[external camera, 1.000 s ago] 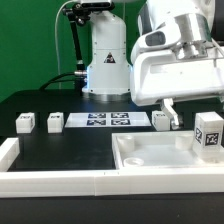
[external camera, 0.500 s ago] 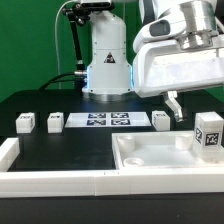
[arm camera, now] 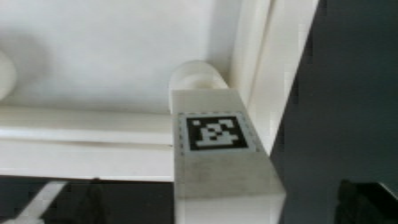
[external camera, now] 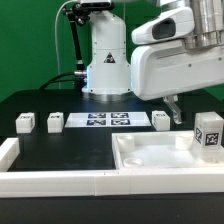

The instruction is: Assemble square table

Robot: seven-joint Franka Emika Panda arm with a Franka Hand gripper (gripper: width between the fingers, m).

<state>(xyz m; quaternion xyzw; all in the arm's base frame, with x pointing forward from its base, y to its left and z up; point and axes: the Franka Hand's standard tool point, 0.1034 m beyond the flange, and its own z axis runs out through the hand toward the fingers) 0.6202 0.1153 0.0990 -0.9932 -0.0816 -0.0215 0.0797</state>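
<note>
Toward 4 o'clock on the black worktop (external camera: 70,146) lies the large white square plastic panel (external camera: 150,153), rim upward, with a short white tagged leg (external camera: 208,134) standing at its 3 o'clock edge, while the gripper (external camera: 173,108) hangs above, jaws apart and empty.

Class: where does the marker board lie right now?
In the exterior view, the marker board lies on the black table before the robot base, between one white leg on that view's left and another on its right.
</note>
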